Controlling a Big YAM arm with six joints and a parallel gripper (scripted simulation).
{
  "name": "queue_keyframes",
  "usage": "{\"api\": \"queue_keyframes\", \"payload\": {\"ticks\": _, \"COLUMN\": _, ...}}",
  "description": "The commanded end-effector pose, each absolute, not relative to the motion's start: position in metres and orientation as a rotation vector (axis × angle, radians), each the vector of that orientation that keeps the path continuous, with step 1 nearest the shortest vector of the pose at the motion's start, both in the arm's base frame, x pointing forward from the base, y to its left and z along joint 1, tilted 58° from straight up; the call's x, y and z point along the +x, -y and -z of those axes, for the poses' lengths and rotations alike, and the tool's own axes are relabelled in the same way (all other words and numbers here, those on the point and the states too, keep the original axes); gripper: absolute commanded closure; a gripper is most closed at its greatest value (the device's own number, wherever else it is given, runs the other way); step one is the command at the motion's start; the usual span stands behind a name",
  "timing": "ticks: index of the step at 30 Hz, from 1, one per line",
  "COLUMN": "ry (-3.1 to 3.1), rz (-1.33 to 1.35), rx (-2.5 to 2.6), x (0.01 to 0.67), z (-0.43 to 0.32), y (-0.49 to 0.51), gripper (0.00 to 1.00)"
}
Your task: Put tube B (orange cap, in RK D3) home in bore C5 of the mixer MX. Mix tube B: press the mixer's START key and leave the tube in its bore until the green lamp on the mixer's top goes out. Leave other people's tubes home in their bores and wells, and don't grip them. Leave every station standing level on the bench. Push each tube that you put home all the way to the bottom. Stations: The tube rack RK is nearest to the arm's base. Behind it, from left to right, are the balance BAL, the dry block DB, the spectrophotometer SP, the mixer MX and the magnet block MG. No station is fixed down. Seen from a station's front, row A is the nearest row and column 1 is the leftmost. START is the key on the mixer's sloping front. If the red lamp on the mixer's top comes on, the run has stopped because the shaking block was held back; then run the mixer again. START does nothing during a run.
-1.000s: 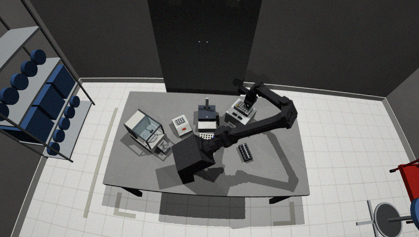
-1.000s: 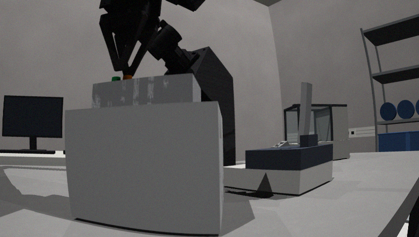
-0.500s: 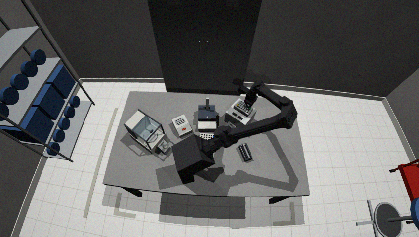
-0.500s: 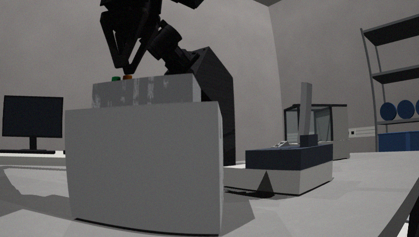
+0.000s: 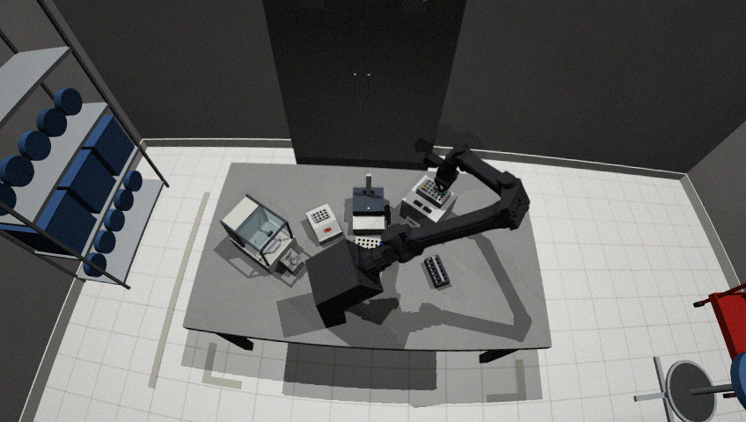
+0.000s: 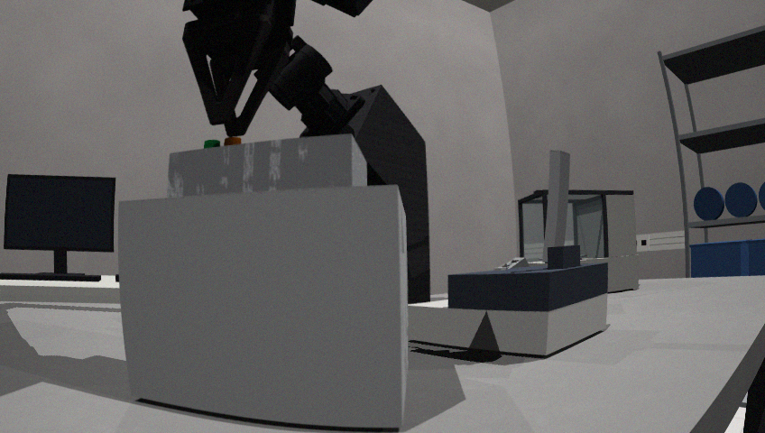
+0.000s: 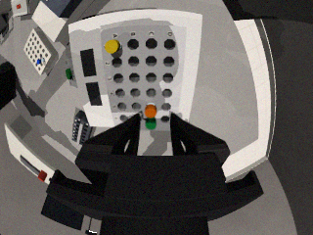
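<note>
Tube B's orange cap (image 7: 151, 111) sits low in a bore of the mixer MX (image 5: 428, 196), in the bore block's second row from my wrist camera. In the side view the cap (image 6: 232, 141) stands just above the block's top. My gripper (image 7: 155, 117) hangs right over it, fingers open on either side of the cap and not pinching it; its tips (image 6: 232, 129) hover just above the cap. A green round thing (image 7: 151, 124) lies next to the orange cap; I cannot tell whether it is a cap or a lamp. A green key (image 7: 68, 73) shows on the mixer's front.
A yellow-capped tube (image 7: 111, 46) stands in a far corner bore of the mixer. The rack RK (image 5: 367, 242) is partly under my arm. The spectrophotometer (image 5: 369, 208), dry block (image 5: 323, 221), balance (image 5: 259, 232) and magnet block (image 5: 436, 271) stand around.
</note>
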State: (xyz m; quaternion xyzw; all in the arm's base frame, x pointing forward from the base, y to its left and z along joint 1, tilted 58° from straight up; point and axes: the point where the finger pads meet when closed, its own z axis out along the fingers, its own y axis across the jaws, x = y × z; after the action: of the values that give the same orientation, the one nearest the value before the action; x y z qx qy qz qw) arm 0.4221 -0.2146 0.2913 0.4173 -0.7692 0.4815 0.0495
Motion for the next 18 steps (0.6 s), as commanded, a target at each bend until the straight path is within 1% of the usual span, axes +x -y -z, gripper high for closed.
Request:
{"api": "queue_keyframes", "payload": {"ticks": 1, "ry": 2.365, "rz": -1.507, "rx": 1.255, "x": 0.427, "z": -0.305, "y": 0.212, "gripper": 0.64}}
{"api": "queue_keyframes", "payload": {"ticks": 13, "ry": 2.366, "rz": -1.503, "rx": 1.267, "x": 0.419, "z": -0.301, "y": 0.2, "gripper": 0.64}}
{"api": "queue_keyframes", "payload": {"ticks": 18, "ry": 2.376, "rz": -1.531, "rx": 1.255, "x": 0.42, "z": -0.317, "y": 0.194, "gripper": 0.64}}
